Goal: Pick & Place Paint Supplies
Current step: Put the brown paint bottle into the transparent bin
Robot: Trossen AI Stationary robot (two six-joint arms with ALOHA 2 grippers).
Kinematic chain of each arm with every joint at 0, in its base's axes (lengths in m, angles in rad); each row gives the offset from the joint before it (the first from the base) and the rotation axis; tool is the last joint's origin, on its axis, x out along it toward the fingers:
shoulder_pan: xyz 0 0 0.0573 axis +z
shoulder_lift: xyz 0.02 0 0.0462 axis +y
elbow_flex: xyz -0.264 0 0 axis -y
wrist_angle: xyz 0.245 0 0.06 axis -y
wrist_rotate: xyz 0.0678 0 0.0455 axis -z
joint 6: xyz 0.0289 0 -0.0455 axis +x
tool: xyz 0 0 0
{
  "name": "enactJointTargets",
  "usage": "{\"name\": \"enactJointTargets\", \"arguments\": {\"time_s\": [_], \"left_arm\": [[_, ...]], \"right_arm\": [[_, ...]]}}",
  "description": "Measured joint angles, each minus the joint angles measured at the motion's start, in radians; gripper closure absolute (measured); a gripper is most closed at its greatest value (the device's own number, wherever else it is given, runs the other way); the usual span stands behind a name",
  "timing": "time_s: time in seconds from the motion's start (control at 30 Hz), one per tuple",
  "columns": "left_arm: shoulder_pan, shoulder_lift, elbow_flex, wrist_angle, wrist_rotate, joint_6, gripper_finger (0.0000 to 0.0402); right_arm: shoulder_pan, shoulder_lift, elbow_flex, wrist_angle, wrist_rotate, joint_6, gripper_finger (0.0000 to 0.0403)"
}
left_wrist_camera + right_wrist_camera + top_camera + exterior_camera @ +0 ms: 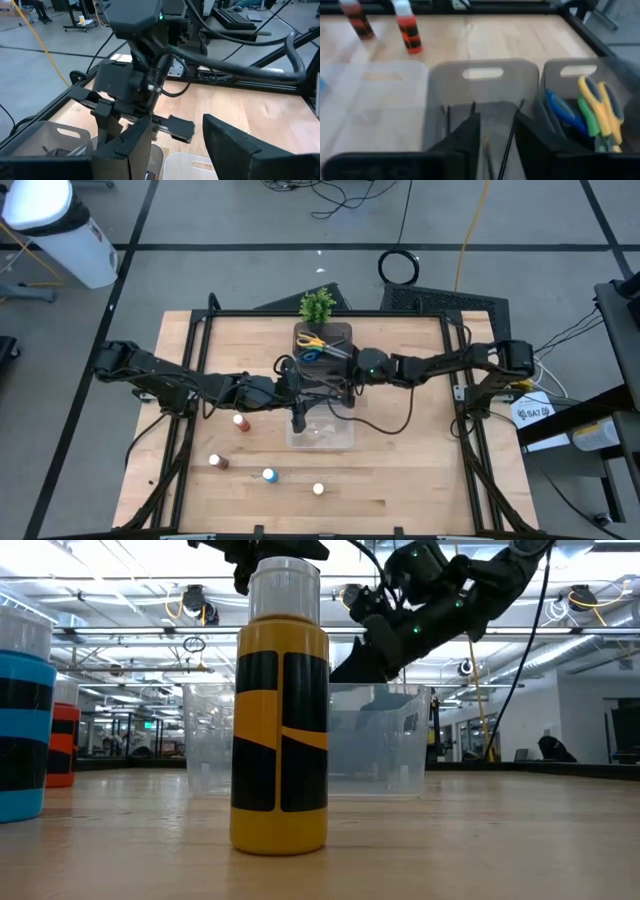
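Now my right claw is hovering over the middle bin, fingers slightly apart around thin paintbrushes. Scissors are sitting binned at the back; four paint bottles are waiting on the worktop.

bright even overhead light, soft shadows; right wrist view blurry, low view's bg w/ ceiling lamp glare.

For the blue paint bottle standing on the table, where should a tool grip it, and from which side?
Grip the blue paint bottle around its body just under the white cap, coming straight down from above. It stands upright and apart from the other bottles, so fingers likely have room on both sides.
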Motion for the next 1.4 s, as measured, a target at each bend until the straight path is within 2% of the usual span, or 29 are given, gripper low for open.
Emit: {"name": "enactJointTargets", "arguments": {"time_s": [0.17,0.3,0.47,0.53,0.6,0.7,0.87,1.03,1.13,1.2,1.23,1.4], "left_arm": [[0.0,0.0,0.0,0.0,0.0,0.0,0.0213],[0.0,0.0,0.0,0.0,0.0,0.0,0.0213],[0.0,0.0,0.0,0.001,0.0,0.0,0.0213],[0.0,0.0,0.0,0.001,0.0,0.0,0.0213],[0.0,0.0,0.0,0.0,0.0,0.0,0.0213],[0.0,0.0,0.0,0.0,0.0,0.0,0.0213],[0.0,0.0,0.0,0.001,0.0,0.0,0.0213],[0.0,0.0,0.0,0.026,0.0,-0.055,0.0213],[-0.003,0.0,0.0,0.055,0.016,-0.223,0.0213],[-0.005,0.0,0.0,0.067,0.067,-0.384,0.0213],[-0.006,0.0,0.0,0.069,0.111,-0.413,0.0213],[-0.025,-0.013,0.0,-0.045,0.479,-0.439,0.0213]], "right_arm": [[0.023,-0.058,0.002,-0.045,0.004,0.01,0.0252],[0.053,-0.153,0.0,-0.157,0.003,0.064,0.0213],[0.149,-0.335,0.001,-0.434,0.003,0.18,0.0196],[0.218,-0.401,-0.005,-0.545,0.005,0.229,0.0197],[0.306,-0.466,-0.044,-0.577,0.007,0.285,0.0201],[0.452,-0.547,-0.151,-0.49,0.04,0.358,0.0206],[0.627,-0.634,-0.348,-0.156,0.23,0.317,0.0211],[0.663,-0.704,-0.46,0.098,0.251,0.229,0.0211],[0.664,-0.744,-0.5,0.156,0.239,0.226,0.0213],[0.662,-0.771,-0.516,0.163,0.242,0.226,0.0215],[0.662,-0.782,-0.524,0.163,0.242,0.226,0.0215],[0.662,-0.811,-0.541,0.163,0.241,0.226,0.0216]]}}
